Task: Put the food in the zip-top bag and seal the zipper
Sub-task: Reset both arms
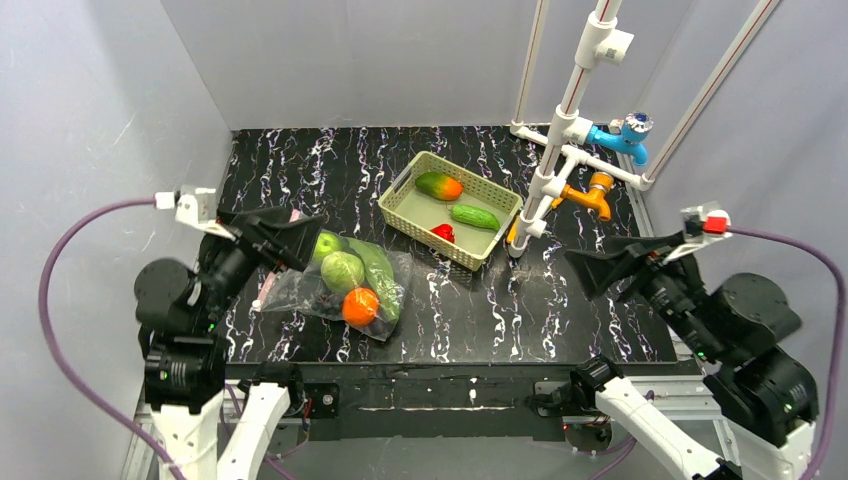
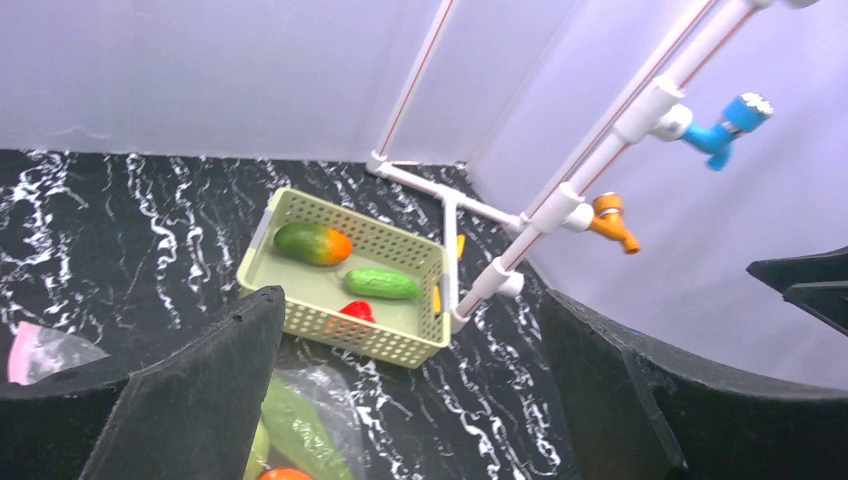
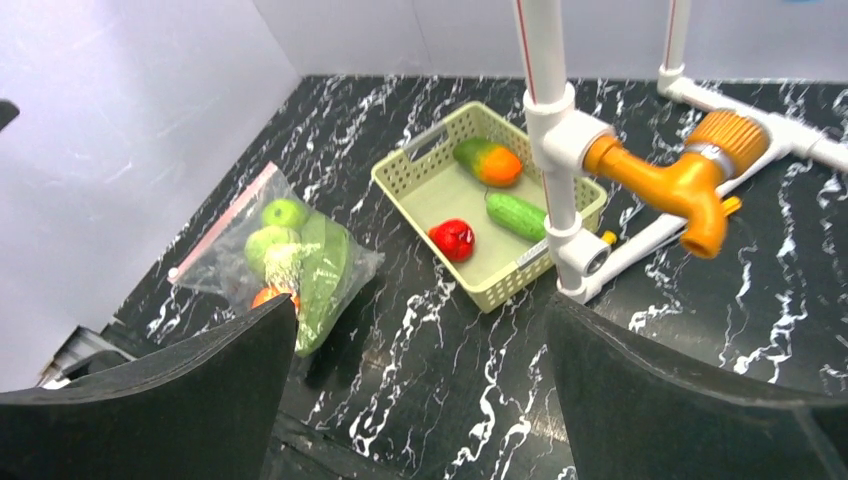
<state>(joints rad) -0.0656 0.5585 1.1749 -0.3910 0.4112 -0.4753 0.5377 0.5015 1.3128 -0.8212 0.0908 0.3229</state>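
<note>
- The cream basket (image 1: 396, 190) sits on the black table (image 1: 450, 310) with white streaks.
- Three toy foods lie inside the basket.
- The mango (image 1: 439, 186) is in the basket's far corner.
- The cucumber (image 1: 474, 216) lies in the middle of the basket, just beside the mango.
- The small red piece (image 1: 443, 233) sits by the basket's near wall.
- The clear bag (image 1: 295, 292) lies flat on the table, near the basket, on the left arm's side of it.
- The bag does not touch the basket.
- Inside the bag are the green apple (image 1: 328, 245), the pale cabbage (image 1: 343, 270), the orange (image 1: 359, 306) and the big green leaves (image 1: 380, 275).
- The leaves are on the side of the bag closest to the basket.
- The bag's pink strip (image 3: 228, 215) runs along the edge farthest from the basket.
- I cannot tell if the strip is pressed closed.
- The left gripper (image 1: 313, 245) hangs over the apple end of the bag, on the bag's side of the basket.
- Its two fingers are wide apart and hold nothing.
- The right gripper (image 1: 582, 272) is on the other side of the basket, well apart from it.
- Its two fingers are wide apart too, with nothing between them.
- A white pipe frame (image 1: 560, 150) stands just beside the basket, on the right arm's side.
- An orange tap (image 1: 598, 190) and a blue tap (image 1: 625, 135) stick out from the pipes.
</note>
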